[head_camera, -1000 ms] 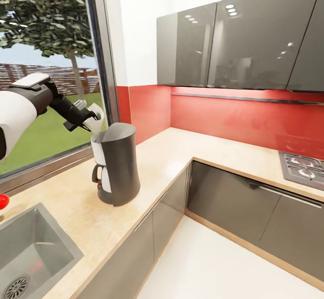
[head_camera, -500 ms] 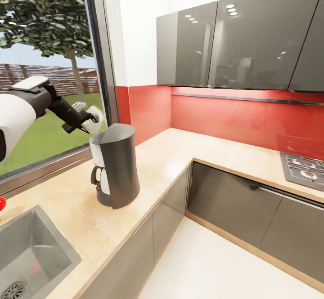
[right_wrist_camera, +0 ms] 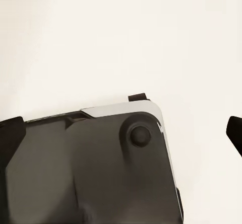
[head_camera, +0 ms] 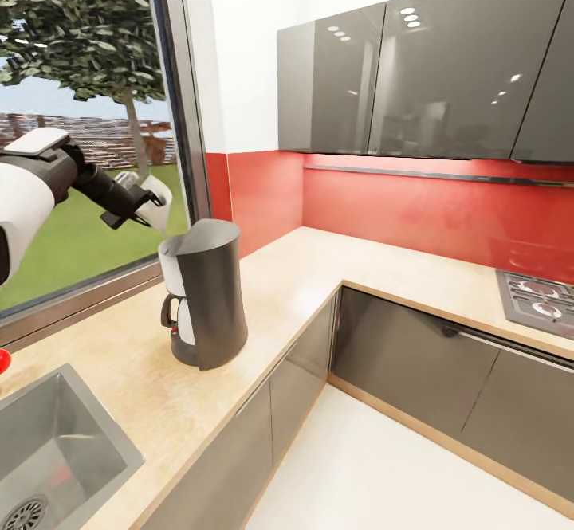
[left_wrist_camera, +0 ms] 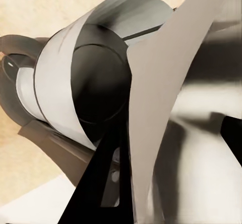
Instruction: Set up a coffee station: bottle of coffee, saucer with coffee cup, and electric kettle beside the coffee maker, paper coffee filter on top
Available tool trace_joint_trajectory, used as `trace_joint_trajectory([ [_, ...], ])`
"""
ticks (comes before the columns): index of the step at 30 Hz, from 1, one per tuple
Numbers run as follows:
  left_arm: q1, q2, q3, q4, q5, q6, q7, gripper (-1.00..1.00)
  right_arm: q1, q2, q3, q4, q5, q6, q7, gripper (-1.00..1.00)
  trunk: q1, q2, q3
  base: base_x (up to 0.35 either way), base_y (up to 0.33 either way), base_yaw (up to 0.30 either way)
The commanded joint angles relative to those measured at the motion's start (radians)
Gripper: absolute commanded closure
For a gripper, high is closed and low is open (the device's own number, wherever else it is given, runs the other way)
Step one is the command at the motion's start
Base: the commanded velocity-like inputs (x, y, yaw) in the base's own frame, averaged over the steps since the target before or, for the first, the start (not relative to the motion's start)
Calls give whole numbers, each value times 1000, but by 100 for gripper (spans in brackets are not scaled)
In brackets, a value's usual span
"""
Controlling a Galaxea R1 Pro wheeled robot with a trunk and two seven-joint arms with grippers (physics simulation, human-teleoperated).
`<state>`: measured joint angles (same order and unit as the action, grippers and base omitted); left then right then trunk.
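- Holding filter (head_camera: 156,193) in left gripper (head_camera: 142,199), pinched, above the maker (head_camera: 203,303) near the table's (head_camera: 303,275) window edge.
- Filter judged light, flimsy, crushable; grip its rim only.
- Right gripper: cannot tell.

Landmark: steel sink (head_camera: 56,442), set into beige L-shaped desk (head_camera: 295,275) at its near left end. Round drain (head_camera: 28,510) in sink's near corner. Red object (head_camera: 5,357), partly cut off, on desk just behind sink. Large window (head_camera: 88,139) behind sink; tree (head_camera: 88,20), lawn, fence outside. Red backsplash (head_camera: 414,203) along wall, far right of sink. Glossy grey wall cabinets (head_camera: 414,76) above backsplash. Gas hob (head_camera: 538,299) at desk's far right end. Grey base cabinets (head_camera: 406,355) below desk; pale floor (head_camera: 375,474) right of sink.
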<state>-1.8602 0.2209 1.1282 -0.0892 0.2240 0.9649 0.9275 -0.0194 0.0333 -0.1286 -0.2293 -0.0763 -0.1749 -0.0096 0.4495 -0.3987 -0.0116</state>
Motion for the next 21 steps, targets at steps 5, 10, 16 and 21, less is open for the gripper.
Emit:
trace_joint_trajectory([
  [5, 1, 1, -8, 0, 10, 10, -16, 100, -1, 0, -2, 1, -8, -4, 0, -100, 0, -1, -1, 0, 0, 0],
  [10, 17, 4, -8, 3, 2, 36, -21, 100, -1, 0, -1, 1, -8, -3, 0, -100, 0, -1, -1, 0, 0, 0],
  [16, 36, 3, -8, 13, 0, 40, -22, 100, -1, 0, -2, 1, -8, -3, 0, -100, 0, -1, -1, 0, 0, 0],
  [21, 38, -1, -7, 14, 0, 40, -22, 100, -1, 0, -2, 1, -8, -4, 0, -100, 0, -1, -1, 0, 0, 0],
])
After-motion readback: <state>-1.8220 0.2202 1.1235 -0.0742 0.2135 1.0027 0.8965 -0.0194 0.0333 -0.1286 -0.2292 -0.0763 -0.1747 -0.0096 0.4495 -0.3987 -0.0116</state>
